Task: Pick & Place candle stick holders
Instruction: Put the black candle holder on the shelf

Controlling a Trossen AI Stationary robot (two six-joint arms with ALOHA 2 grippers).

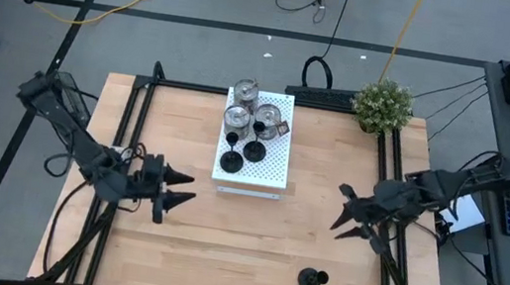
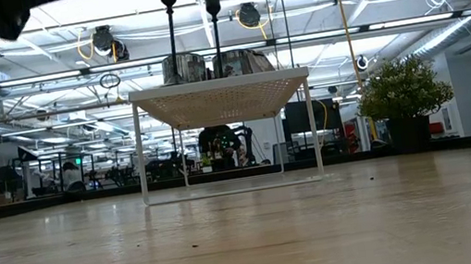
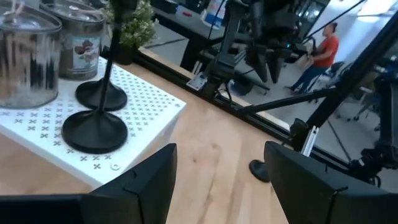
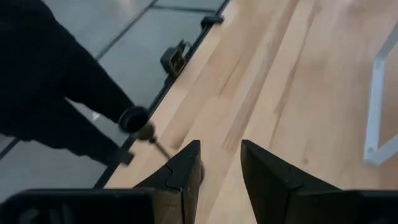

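Three silver holders [image 1: 245, 91] [image 1: 237, 117] [image 1: 268, 119] and two black stemmed holders [image 1: 231, 159] [image 1: 255, 150] stand on the white perforated board [image 1: 271, 170] at the table's far middle. They also show in the left wrist view, with the black bases [image 3: 93, 130] [image 3: 101, 95] nearest. A third black holder [image 1: 312, 279] sits on the table near the front right edge, and shows in the left wrist view [image 3: 260, 169]. My left gripper [image 1: 178, 189] is open, left of the board's near end. My right gripper [image 1: 343, 215] is open, right of the board, on the far side of the lone holder.
The board stands raised on thin white legs [image 2: 140, 156]. A green potted plant [image 1: 383, 105] sits at the far right corner. Black rails [image 1: 126, 134] run along both table sides. Bare wood lies between the two grippers. A person [image 3: 320, 53] stands in the room beyond.
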